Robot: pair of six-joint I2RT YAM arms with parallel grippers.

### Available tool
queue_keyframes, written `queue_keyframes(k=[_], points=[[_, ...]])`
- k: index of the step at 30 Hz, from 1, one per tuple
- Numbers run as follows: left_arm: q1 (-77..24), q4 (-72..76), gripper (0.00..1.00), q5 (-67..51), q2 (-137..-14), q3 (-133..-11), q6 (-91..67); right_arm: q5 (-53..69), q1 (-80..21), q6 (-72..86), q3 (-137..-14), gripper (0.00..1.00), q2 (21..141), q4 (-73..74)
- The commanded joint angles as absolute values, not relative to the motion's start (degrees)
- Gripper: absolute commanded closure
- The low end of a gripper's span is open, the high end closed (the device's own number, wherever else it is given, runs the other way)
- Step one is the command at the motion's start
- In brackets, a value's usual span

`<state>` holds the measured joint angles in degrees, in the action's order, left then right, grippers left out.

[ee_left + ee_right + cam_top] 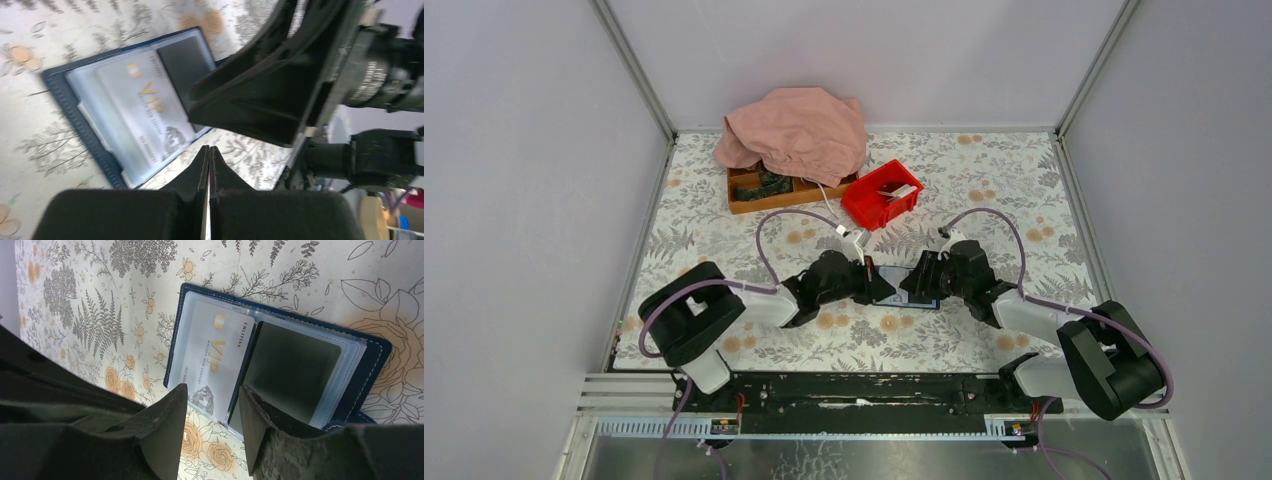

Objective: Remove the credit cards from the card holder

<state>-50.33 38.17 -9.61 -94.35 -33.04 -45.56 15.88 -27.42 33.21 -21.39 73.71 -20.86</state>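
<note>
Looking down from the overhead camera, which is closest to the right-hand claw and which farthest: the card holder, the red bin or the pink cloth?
1. card holder: mid-table, right at the fingertips of the right gripper.
2. red bin: farther back on the table, slightly to the left.
3. pink cloth: by the back wall, left of the bin.

The card holder [375, 365] lies on the bench [984, 180] between left hand [209, 150] and right hand [212, 390]; behind it a bin [864, 205]; left of that, a tray [744, 205] under a cloth [799, 130].
</note>
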Motion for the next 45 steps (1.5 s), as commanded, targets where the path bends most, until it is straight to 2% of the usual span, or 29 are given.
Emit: queue_keyframes(k=[1,5,8,12,23,45], points=[[-48.82,49.57,1.00,-17.43,-96.35,-33.96,-48.96,14.81,-26.62,33.06,-21.54,0.50,73.13,-22.44],[-46.14,61.81,1.00,-24.49,-103.58,-32.56,-57.04,15.25,-26.42,32.96,-21.44,0.50,73.45,-22.64],[-45.36,67.36,1.00,-23.24,-108.42,-30.28,-61.56,15.26,-26.32,33.29,-21.00,0.48,73.77,-22.99],[-45.29,66.52,1.00,-20.30,-109.24,-28.12,-60.84,15.42,-26.31,33.60,-20.30,0.45,74.03,-23.81],[-45.26,62.69,1.00,-18.26,-108.81,-28.04,-58.24,18.43,-26.33,35.10,-19.54,0.44,77.50,-28.02],[-45.29,63.33,1.00,-18.75,-110.29,-28.19,-58.27,26.41,-25.62,42.14,-15.59,0.50,80.95,-44.11]])
